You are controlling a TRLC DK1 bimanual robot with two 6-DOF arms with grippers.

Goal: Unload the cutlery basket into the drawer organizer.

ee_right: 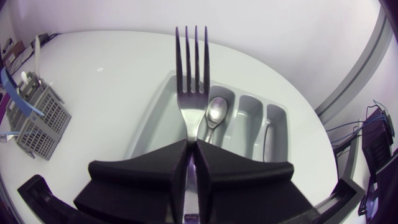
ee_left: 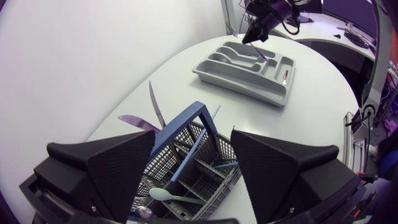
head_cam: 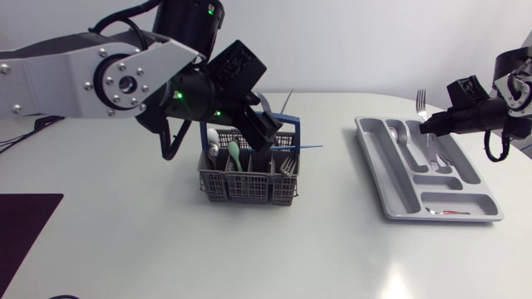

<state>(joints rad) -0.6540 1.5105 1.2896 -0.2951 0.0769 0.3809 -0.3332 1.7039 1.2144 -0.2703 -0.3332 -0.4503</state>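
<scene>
A grey cutlery basket (head_cam: 245, 189) with a blue handle (head_cam: 291, 143) stands at mid-table. It holds a pale green spoon (head_cam: 234, 154), forks and a knife. My left gripper (head_cam: 264, 137) hangs just above it, open, and the basket (ee_left: 227, 180) shows between its fingers (ee_left: 118, 162). The grey drawer organizer (head_cam: 399, 203) lies to the right with a spoon (ee_right: 216, 112) and other cutlery in its slots. My right gripper (head_cam: 436, 124) hovers over the organizer's far end, shut on a steel fork (ee_right: 191, 81) whose tines point up.
A dark mat (head_cam: 21, 220) lies at the table's left front edge. A small thin item (head_cam: 449, 213) rests in the organizer's front compartment. A knife blade (ee_left: 155, 106) juts above the basket's far side, and a blue stick juts out past its right side.
</scene>
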